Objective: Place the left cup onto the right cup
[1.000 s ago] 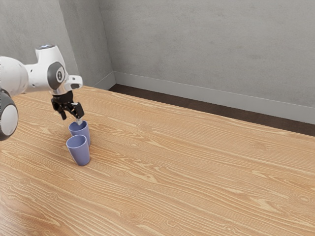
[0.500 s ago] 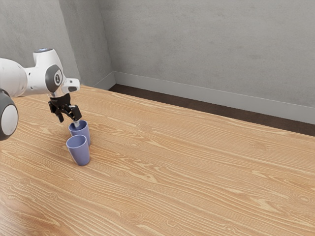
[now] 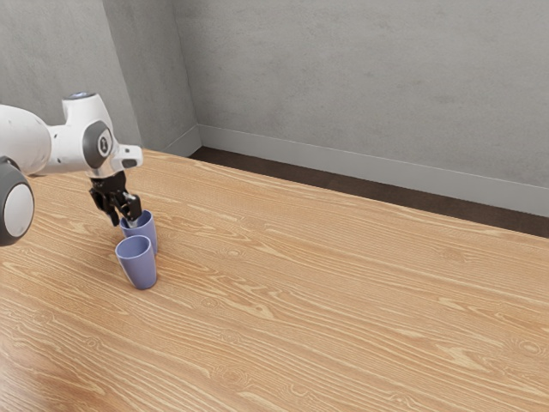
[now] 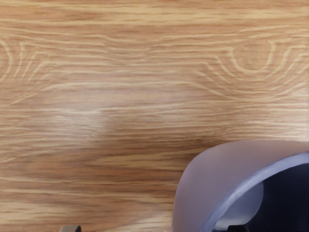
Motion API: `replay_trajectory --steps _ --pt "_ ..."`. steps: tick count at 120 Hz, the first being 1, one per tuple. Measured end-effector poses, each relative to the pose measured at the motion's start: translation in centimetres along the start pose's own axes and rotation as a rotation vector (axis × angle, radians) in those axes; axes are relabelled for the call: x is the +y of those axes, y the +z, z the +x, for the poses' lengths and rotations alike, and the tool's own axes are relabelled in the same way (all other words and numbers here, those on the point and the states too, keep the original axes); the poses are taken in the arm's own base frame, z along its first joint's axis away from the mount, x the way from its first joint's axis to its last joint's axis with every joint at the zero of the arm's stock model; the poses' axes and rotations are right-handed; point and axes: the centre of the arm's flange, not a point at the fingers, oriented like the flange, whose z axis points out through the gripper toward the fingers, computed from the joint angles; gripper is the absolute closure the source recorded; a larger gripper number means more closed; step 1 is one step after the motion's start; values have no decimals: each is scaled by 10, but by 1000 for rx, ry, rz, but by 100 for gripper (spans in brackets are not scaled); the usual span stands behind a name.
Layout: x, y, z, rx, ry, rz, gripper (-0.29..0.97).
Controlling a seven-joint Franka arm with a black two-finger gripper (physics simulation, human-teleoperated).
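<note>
Two blue cups stand close together on the wooden table (image 3: 343, 283) at the exterior view's left. The farther cup (image 3: 145, 233) is upright, and the nearer cup (image 3: 137, 261) stands just in front of it. My gripper (image 3: 127, 215) hangs low over the farther cup's rim on its left side, open. In the wrist view that cup's wall and rim (image 4: 217, 179) lie just under my hand. One dark fingertip (image 4: 71, 227) shows outside the wall and the other inside the cup, so the wall stands between the fingers without both touching it.
The table stretches wide toward the exterior view's right. A grey wall with a pale baseboard (image 3: 360, 163) runs behind the table's far edge, with a strip of dark floor (image 3: 386, 190) between them.
My hand has come down, from above the farther cup to its rim. Both cups stand where they were.
</note>
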Motion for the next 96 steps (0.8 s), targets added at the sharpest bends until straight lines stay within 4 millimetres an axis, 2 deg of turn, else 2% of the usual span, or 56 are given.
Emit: replay_trajectory --steps 13,34,47,96 --pt "1 0 0 0 1 -2 40" --pt "1 0 0 2 1 -4 61" --pt "2 -1 1 8 -4 -11 69" --pt "5 -7 2 20 -5 -15 77"
